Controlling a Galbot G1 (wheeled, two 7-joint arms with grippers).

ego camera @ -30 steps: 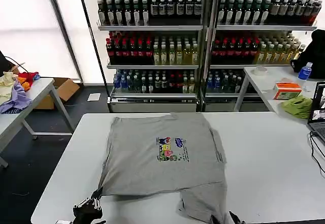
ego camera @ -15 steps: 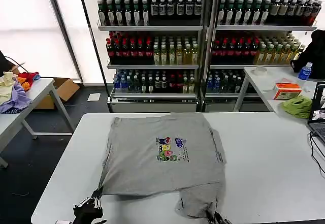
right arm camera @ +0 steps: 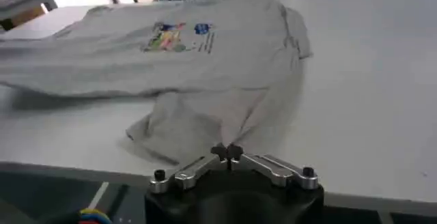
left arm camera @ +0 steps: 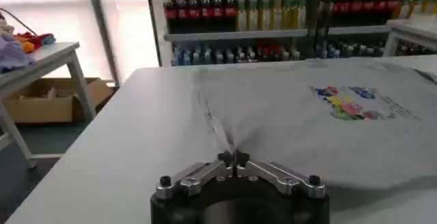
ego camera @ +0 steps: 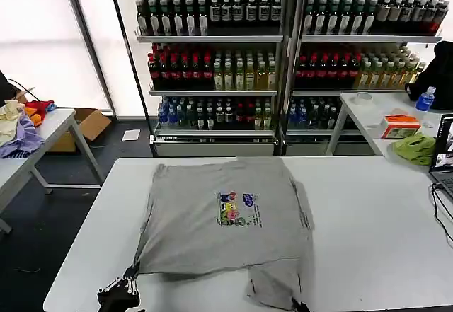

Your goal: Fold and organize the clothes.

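Light-grey cotton, the T-shirt (ego camera: 226,216) lies print-up mid-table (ego camera: 368,213), long axis nine to three, collar at three, soft and wrinkled. I see my left gripper (ego camera: 129,278) at seven o'clock clenched on its hem corner, cloth puckering there. My right gripper (right arm camera: 227,151), at five, pinches the bunched lower fold.

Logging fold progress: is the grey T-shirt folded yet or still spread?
Mostly spread: the T-shirt lies print-up on the table, near side bunched where the left gripper and right gripper pinch it.
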